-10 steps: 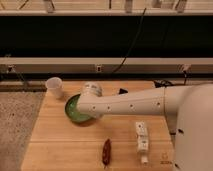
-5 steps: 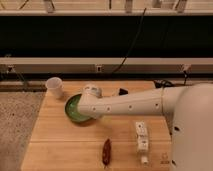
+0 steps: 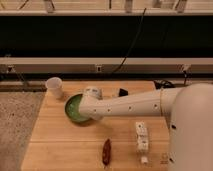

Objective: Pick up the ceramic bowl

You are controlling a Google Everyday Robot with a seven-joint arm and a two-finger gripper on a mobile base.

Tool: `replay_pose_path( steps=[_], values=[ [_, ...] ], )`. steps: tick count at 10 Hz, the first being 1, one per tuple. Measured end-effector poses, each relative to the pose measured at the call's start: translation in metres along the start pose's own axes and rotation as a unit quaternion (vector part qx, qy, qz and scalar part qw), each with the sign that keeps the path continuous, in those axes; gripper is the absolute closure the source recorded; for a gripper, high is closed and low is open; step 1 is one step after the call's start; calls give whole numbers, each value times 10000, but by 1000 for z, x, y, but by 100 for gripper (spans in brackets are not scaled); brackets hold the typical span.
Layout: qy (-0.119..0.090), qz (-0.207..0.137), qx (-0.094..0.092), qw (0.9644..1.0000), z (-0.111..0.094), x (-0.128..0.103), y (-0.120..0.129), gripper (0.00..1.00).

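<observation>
Our jaws sit at the tip of the white arm [image 3: 130, 106], down over the right side of the ceramic bowl [image 3: 74, 108] and hidden beneath the wrist, so we cannot tell whether they are open or closed. We see the green bowl on the wooden worktop [image 3: 60, 145], near the white cup [image 3: 54, 87] at its upper left.

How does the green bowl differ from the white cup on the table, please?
The bowl is green, wide and shallow; the cup is white, narrow and tall-sided. The gripper is over the bowl, covering part of it; the cup stands apart to the side, uncovered. Both sit upright on the wooden table.
</observation>
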Motion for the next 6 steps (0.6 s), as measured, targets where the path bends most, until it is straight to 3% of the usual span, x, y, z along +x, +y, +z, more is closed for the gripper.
replay_pose_path(
  steps=[1,3,5,6],
  values=[
    [-5,-17,0,10000,0,0,0,21],
    [-44,-47,14,10000,10,-2,3,28],
    [-58,-70,21,10000,12,-2,4,41],
    [-73,-86,33,9999,14,-3,3,52]
  ],
)
